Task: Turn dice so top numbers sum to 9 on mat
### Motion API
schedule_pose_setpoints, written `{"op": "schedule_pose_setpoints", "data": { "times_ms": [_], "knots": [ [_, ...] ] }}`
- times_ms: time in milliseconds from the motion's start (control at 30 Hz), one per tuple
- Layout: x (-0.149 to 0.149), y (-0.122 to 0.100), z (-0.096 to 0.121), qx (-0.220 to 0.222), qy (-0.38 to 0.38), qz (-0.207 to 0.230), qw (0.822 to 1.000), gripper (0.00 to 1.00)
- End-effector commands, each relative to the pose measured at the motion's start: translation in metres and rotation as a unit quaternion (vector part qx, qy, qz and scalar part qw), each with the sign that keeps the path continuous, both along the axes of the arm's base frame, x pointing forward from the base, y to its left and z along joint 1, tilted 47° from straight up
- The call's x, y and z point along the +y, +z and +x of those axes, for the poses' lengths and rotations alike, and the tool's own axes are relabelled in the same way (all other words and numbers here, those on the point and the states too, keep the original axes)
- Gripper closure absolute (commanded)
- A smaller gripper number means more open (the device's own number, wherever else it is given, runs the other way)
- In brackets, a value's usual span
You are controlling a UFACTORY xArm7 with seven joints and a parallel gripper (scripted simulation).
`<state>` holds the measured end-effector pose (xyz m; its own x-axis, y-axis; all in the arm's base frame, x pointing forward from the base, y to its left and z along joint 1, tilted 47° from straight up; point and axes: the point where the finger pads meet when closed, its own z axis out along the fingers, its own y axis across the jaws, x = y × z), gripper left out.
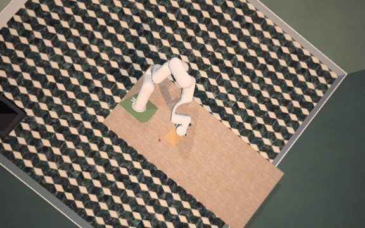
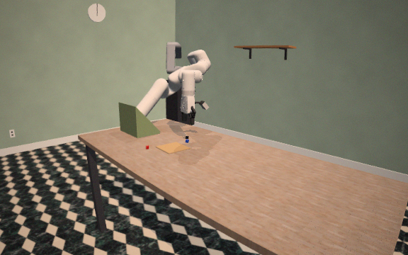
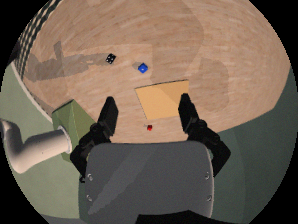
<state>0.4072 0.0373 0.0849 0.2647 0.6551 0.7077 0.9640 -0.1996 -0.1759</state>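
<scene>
An orange mat (image 1: 170,138) (image 2: 170,149) (image 3: 156,106) lies flat on the table. A red die (image 1: 160,140) (image 2: 147,147) (image 3: 149,128) lies on the table beside it. A blue die (image 2: 187,141) (image 3: 143,68) lies off the mat on another side. A black die (image 2: 187,137) (image 3: 110,58) with white pips lies beyond the blue one, also off the mat. The pips are too small to read surely. The top view does not show the blue and black dice. My gripper (image 2: 192,122) (image 3: 147,102) is open and empty, high above the table.
A green wedge-shaped block (image 1: 146,116) (image 2: 127,122) (image 3: 75,117) stands on the table near the arm's base. The wooden table (image 1: 227,164) (image 2: 261,184) has its near long edge on the red die's side. A shelf (image 2: 265,47) is on the wall.
</scene>
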Motion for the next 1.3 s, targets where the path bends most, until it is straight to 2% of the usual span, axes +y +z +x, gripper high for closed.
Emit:
{"op": "schedule_pose_setpoints", "data": {
  "times_ms": [0,333,433,500,667,900,967,1033,1167,1200,1267],
  "knots": [
    [-0.0007,-0.0008,0.0003,-0.059,0.051,0.001,0.997,0.00],
    [0.0015,-0.0040,-0.0009,-0.166,0.152,-0.003,0.974,0.00],
    [0.0016,-0.0040,-0.0009,-0.168,0.153,-0.003,0.974,0.00],
    [0.0025,-0.0052,-0.0014,-0.210,0.193,-0.005,0.958,0.00],
    [0.0033,-0.0063,-0.0018,-0.251,0.231,-0.006,0.940,0.00],
    [0.0049,-0.0081,-0.0026,-0.320,0.295,-0.009,0.900,0.00],
    [0.0049,-0.0081,-0.0026,-0.320,0.295,-0.009,0.900,0.00],
    [0.0057,-0.0090,-0.0029,-0.354,0.327,-0.010,0.876,0.00],
    [0.0064,-0.0098,-0.0033,-0.386,0.356,-0.011,0.851,0.00],
    [0.0065,-0.0098,-0.0033,-0.387,0.358,-0.011,0.850,0.00],
    [0.0071,-0.0105,-0.0036,-0.412,0.381,-0.012,0.828,0.00]
  ]
}}
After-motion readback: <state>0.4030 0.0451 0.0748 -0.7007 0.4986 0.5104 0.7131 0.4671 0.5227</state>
